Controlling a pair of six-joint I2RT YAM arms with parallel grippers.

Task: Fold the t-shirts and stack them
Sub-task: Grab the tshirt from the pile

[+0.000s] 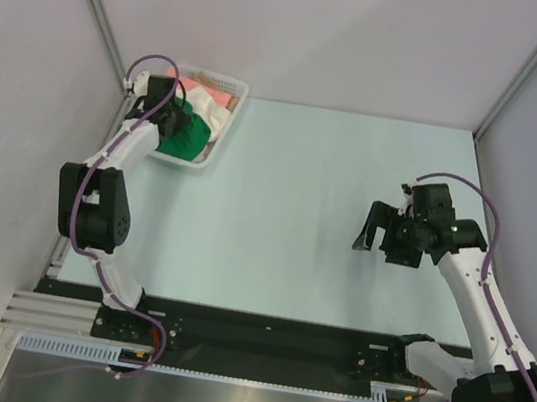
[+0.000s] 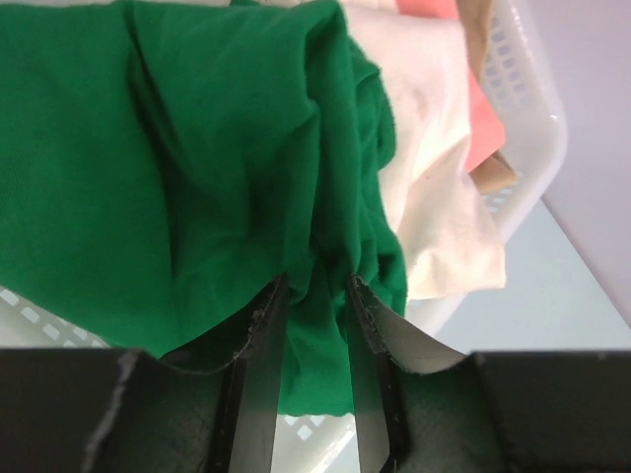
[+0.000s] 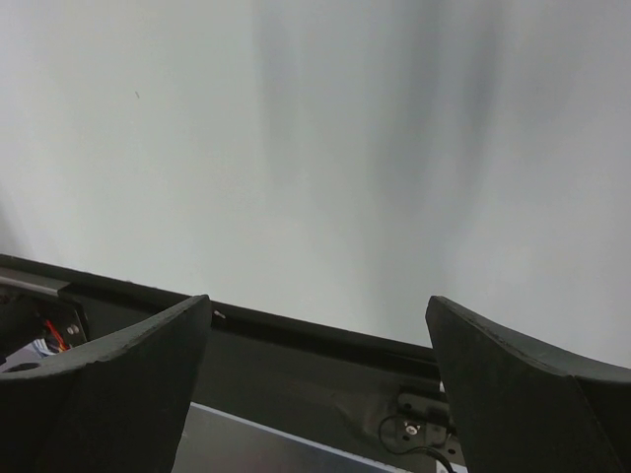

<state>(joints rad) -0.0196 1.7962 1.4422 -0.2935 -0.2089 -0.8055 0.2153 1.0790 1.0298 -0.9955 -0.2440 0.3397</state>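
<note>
The bright green t-shirt lies bunched in the white lattice basket at the far left, with a cream-white shirt and a salmon-pink shirt behind it. My left gripper is part open at a fold of the green t-shirt, which fills the left wrist view and passes between the fingers. The cream-white shirt and pink shirt lie to its right. My right gripper hovers open and empty over the table at the right; its wrist view shows only bare table between the fingertips.
The basket wall shows at the right of the left wrist view. The pale blue table spreads between the arms. The black rail runs along the near edge, also in the right wrist view. Grey walls enclose the far side.
</note>
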